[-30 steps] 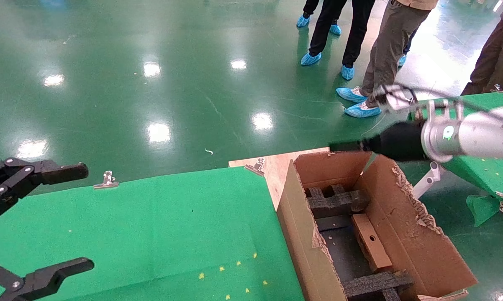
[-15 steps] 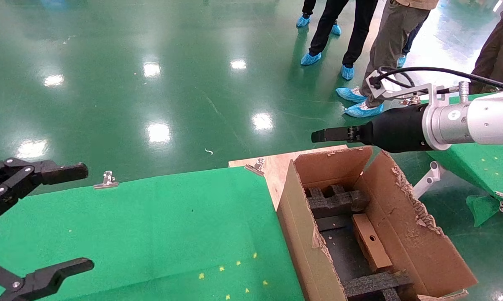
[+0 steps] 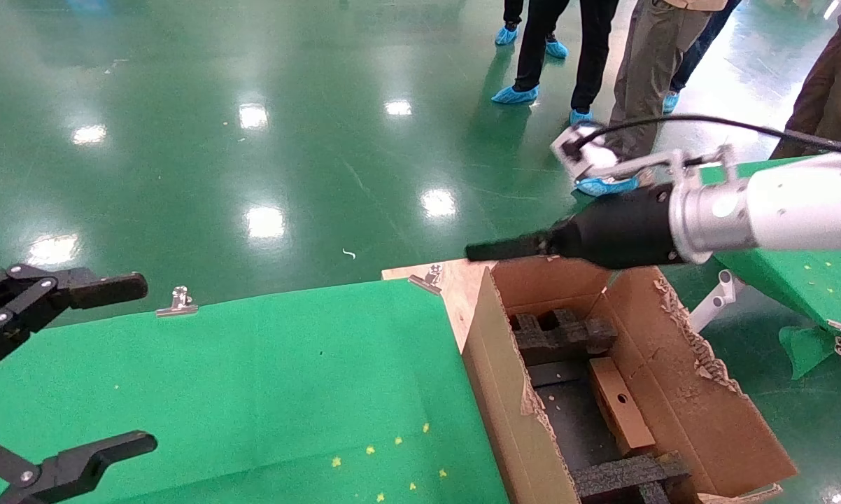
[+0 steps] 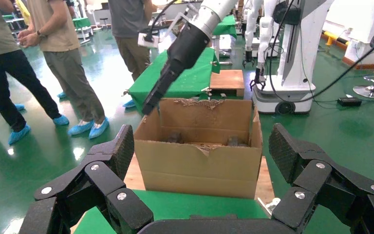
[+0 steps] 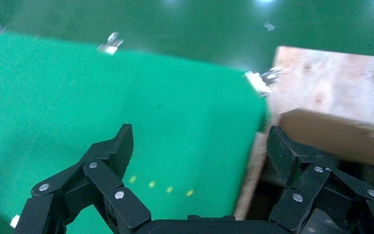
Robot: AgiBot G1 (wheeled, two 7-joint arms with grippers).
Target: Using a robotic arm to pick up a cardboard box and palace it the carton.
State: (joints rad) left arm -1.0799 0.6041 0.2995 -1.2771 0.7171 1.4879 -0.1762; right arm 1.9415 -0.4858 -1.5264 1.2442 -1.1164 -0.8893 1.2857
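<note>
The carton (image 3: 700,420) stands open at the right of the green table, with torn flaps and black foam inserts (image 3: 560,336). The small cardboard box (image 3: 620,406) lies inside it, its round hole facing up. The robotic arm, my right one (image 3: 777,210), reaches leftward above the carton's far edge. Its gripper (image 3: 480,250) is open and empty over the carton's far left corner. In the right wrist view the gripper (image 5: 200,144) is over the table cloth and the carton's edge (image 5: 331,131). My left gripper (image 3: 137,364) hovers open and empty at the table's left and faces the carton (image 4: 199,161).
The green cloth table (image 3: 252,378) is held by metal clips (image 3: 179,301). A wooden board (image 3: 455,280) lies under the carton. Several people in blue shoe covers (image 3: 602,183) stand beyond. A second green table (image 3: 805,280) is at the right. Another robot (image 4: 292,48) stands behind.
My right arm has swung leftward, its gripper moving from above the carton's far wall to past its far left corner. The left gripper and the small box have not moved.
</note>
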